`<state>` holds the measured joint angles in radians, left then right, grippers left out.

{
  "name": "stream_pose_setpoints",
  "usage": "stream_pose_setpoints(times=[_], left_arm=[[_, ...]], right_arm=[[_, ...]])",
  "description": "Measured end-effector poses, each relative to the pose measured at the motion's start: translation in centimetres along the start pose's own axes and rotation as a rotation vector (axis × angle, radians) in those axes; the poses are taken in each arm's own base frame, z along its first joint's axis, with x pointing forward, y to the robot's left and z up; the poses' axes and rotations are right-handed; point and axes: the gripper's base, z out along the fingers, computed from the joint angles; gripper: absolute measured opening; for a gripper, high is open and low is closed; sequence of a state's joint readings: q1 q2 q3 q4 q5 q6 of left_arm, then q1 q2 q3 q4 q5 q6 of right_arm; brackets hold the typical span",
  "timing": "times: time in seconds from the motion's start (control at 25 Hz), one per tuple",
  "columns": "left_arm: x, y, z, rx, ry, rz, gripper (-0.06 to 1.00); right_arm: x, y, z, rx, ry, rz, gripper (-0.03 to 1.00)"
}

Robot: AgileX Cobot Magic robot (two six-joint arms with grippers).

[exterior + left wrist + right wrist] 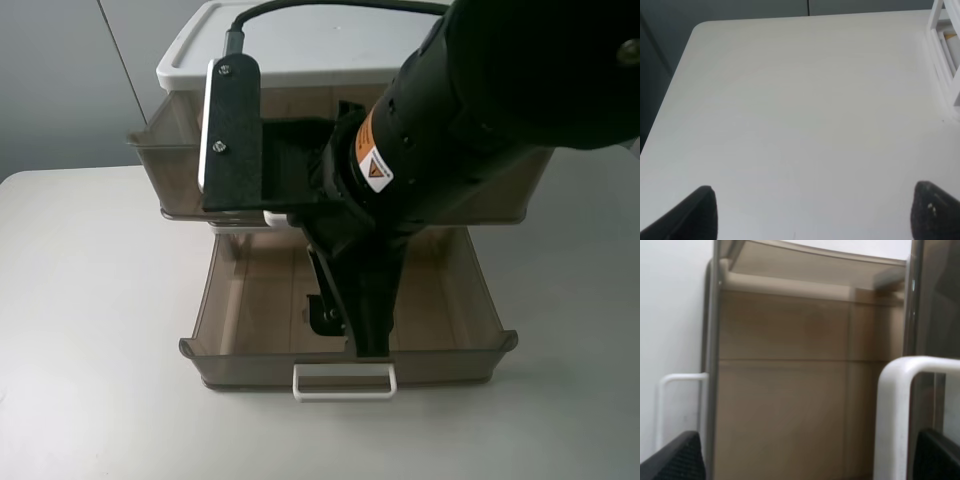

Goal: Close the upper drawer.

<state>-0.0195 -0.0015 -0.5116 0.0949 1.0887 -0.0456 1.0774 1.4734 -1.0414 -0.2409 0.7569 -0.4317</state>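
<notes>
The upper drawer (172, 165) is smoky-brown translucent plastic and stands partly pulled out under the unit's white top (300, 45). My right arm reaches across its front and hides most of it; a bit of its white handle (277, 217) shows beneath the wrist camera bracket. My right gripper (350, 330) points down over the pulled-out lower drawer and is open and empty. In the right wrist view the gripper (805, 460) faces brown drawer walls, with a white loop handle (890, 410) close to one fingertip (940, 452). My left gripper (815, 215) is open over bare table.
The lower drawer (220, 300) is pulled far out toward the table's front, with its white handle (345, 382) at the front edge. The white table (90, 330) lies around the unit. The unit's white frame (945, 55) shows at the edge of the left wrist view.
</notes>
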Motion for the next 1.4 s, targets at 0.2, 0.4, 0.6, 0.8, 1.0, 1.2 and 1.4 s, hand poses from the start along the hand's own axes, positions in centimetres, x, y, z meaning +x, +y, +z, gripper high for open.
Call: stream_pose_setpoints(times=[0.2, 0.4, 0.6, 0.8, 1.0, 1.2, 1.4], left_arm=[[0.0, 0.0, 0.0, 0.000, 0.000, 0.000, 0.74], [0.0, 0.0, 0.0, 0.000, 0.000, 0.000, 0.74], [0.0, 0.0, 0.0, 0.000, 0.000, 0.000, 0.74], [0.0, 0.0, 0.0, 0.000, 0.000, 0.000, 0.74], [0.0, 0.0, 0.0, 0.000, 0.000, 0.000, 0.74], [0.0, 0.0, 0.0, 0.000, 0.000, 0.000, 0.74], [0.0, 0.0, 0.0, 0.000, 0.000, 0.000, 0.74]], right_arm=[[0.4, -1.3, 0.2, 0.068, -0.003, -0.024, 0.63], [0.4, -2.2, 0.3, 0.123, -0.034, -0.034, 0.63], [0.7, -3.0, 1.2, 0.145, -0.031, -0.034, 0.63], [1.0, -3.6, 1.7, 0.155, -0.031, -0.016, 0.63], [1.1, -4.3, 1.9, 0.199, -0.046, -0.051, 0.63], [1.3, -4.6, 2.6, 0.209, -0.034, -0.065, 0.63], [1.1, -4.9, 2.9, 0.223, -0.051, -0.076, 0.63]])
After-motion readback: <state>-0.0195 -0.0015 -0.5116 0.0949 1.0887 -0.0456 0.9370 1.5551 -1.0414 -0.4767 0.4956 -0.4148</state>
